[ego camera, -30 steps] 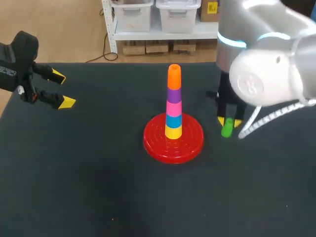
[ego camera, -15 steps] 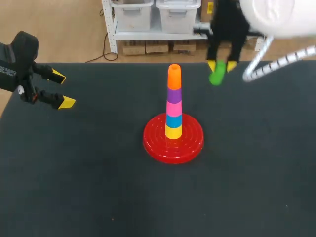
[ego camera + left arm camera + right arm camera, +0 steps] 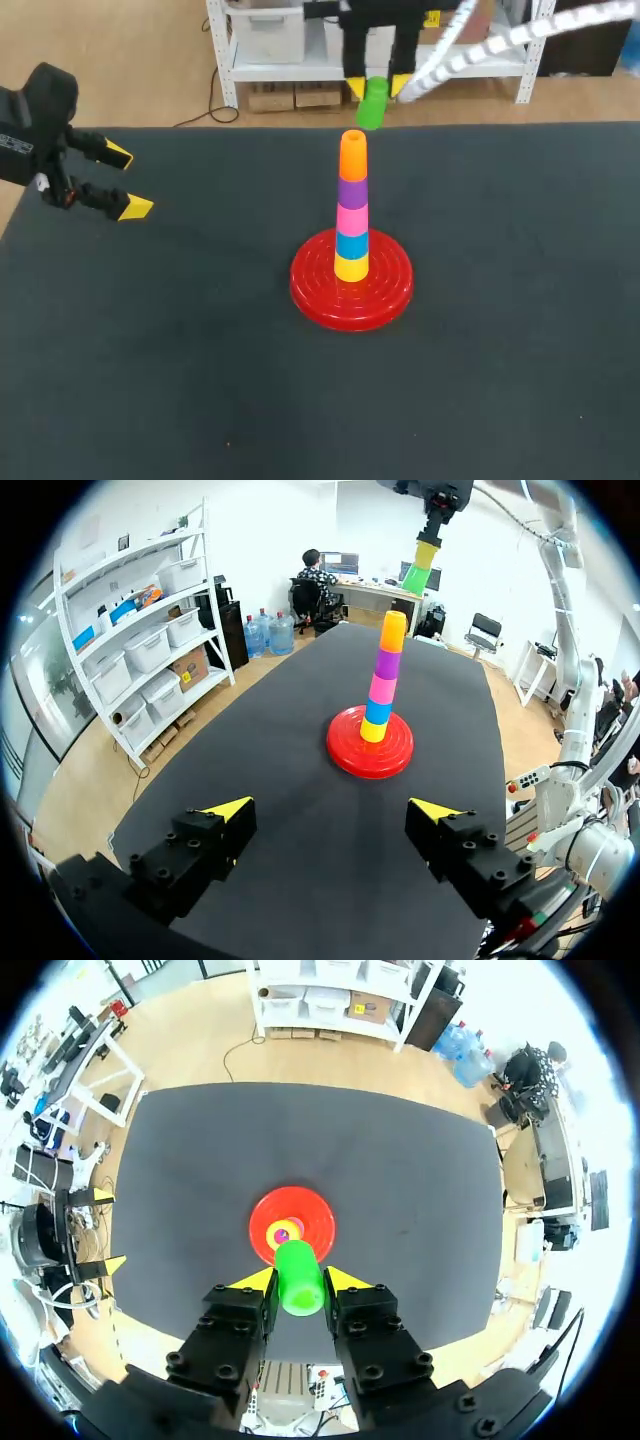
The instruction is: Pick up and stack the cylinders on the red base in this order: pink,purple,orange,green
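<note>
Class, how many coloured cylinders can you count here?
6: yellow, blue, pink, purple and orange stacked on the red base; the green cylinder held aloft in the right gripper.

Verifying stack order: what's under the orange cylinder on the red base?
Below the orange cylinder: purple cylinder, pink cylinder, blue cylinder, yellow cylinder, then the red base. Whether a peg runs inside cannot be seen; the cylinders cover it.

A black-topped table point(image 3: 180, 360) carries a round red base point(image 3: 385, 290), ringed with concentric ridges, sitting flat near the middle of the surface.
</note>
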`<state>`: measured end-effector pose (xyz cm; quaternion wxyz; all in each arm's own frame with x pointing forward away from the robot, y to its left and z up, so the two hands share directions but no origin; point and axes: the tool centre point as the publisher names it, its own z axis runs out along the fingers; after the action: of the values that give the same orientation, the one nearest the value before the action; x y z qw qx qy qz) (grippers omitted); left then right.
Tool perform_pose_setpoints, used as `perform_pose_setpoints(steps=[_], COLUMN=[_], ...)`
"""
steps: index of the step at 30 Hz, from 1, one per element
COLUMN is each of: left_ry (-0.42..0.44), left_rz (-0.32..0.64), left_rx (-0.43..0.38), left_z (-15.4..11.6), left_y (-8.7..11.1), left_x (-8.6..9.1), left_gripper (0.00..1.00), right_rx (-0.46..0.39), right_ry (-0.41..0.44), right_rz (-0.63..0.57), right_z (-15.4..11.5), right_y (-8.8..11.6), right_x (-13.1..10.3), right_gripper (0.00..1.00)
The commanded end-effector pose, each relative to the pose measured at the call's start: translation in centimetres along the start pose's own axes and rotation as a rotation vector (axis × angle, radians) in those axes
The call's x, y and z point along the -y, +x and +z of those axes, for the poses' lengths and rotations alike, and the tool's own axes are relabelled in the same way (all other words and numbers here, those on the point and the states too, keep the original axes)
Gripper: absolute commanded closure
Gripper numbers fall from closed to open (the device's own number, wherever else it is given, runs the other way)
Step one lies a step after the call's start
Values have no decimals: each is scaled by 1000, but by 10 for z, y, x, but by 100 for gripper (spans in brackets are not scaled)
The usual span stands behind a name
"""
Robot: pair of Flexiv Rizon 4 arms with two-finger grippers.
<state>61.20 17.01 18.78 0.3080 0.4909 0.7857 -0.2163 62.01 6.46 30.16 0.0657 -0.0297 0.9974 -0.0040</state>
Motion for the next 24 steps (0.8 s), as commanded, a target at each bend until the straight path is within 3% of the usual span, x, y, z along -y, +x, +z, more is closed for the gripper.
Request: perform_pose_setpoints(steps=[1,24], left_ry=[1,1], left_rz=[1,1], left_rx=[1,1], left_z=[1,1], left_y=[1,1], left_x=[-1,-1], left_gripper=[0,0], right_rx=[-38,-126], right_ry=[24,21], right_rz=[1,15], right_z=[6,28], right_y=[-9,-9], right_x=[-9,-10], right_gripper=[100,100])
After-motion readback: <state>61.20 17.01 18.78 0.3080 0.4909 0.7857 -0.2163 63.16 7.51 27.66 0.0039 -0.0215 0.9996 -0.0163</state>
